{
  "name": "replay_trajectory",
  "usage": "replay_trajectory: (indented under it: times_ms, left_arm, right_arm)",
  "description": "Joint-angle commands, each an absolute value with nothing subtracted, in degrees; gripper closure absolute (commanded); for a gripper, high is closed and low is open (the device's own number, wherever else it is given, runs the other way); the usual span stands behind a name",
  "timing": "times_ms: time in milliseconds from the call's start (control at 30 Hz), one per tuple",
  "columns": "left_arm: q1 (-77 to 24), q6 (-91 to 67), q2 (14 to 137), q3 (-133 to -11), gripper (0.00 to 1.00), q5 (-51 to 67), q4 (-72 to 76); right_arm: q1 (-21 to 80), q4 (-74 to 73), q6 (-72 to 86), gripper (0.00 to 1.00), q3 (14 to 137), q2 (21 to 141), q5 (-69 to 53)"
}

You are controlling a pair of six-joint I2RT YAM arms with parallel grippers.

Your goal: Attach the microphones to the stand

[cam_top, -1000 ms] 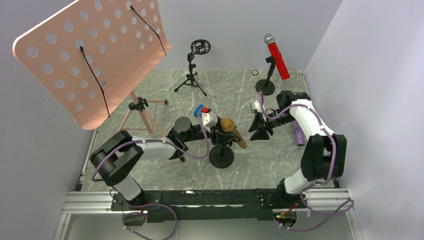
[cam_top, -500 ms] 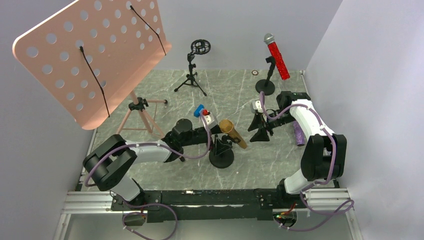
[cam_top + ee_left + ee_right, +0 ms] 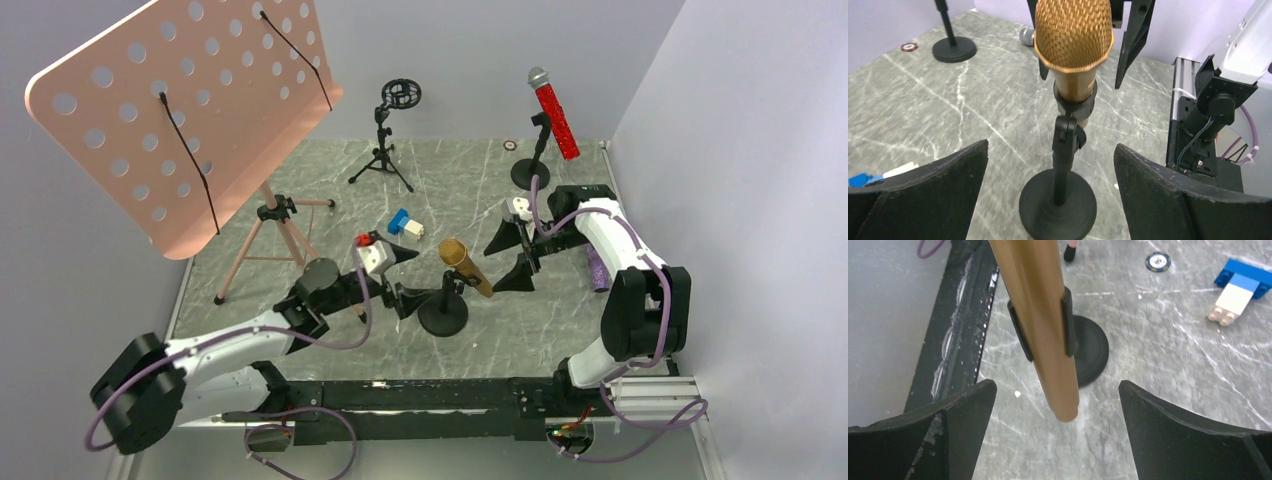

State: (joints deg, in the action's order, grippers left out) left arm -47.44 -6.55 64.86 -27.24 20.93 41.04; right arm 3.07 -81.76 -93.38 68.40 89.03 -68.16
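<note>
The gold microphone sits tilted in the clip of a black round-base stand at the table's middle. My left gripper is open just left of the stand, touching nothing; in its wrist view the gold microphone's grille and the stand's base lie beyond the gap. My right gripper is open on the stand's right, the microphone's tail hanging free between its jaws. The red microphone stands clipped in a back stand. The purple microphone lies flat behind the right arm.
A pink perforated music stand on a tripod fills the left. A black tripod with a ring mount stands at the back. A blue and white brick lies near the left gripper. A small round chip lies at the back.
Both grippers have opened wide. The left arm has drawn back to the left, off the stand. The right gripper's jaws have spread apart beside the gold microphone, which stays in the clip.
</note>
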Motion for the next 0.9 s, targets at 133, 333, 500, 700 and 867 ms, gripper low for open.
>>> replay_trajectory:
  times_ms: [133,333,500,700,867]
  left_arm:
    - [-47.9,-8.3,49.2,-18.6,0.01,11.2,34.9]
    - [-48.1,-9.7,44.9,-15.2,0.01,8.7,35.1]
    - [-48.1,-9.9,45.1,-14.9,0.01,8.6,35.8]
    - [-48.2,-10.0,45.2,-14.7,0.01,8.2,36.0]
    - [-48.1,-10.2,44.6,-14.2,0.01,7.3,36.3]
  right_arm:
    - [10.2,-70.0,-80.9,0.0,68.6,87.3,-75.0]
    - [15.0,-64.8,-75.1,0.0,67.9,87.1,-73.9]
    - [16.0,-65.9,-76.5,0.02,68.0,88.0,-73.8]
    - [16.1,-70.5,-80.9,0.16,69.3,89.8,-73.6]
    - [16.2,-74.5,-84.5,0.39,71.2,91.7,-73.2]
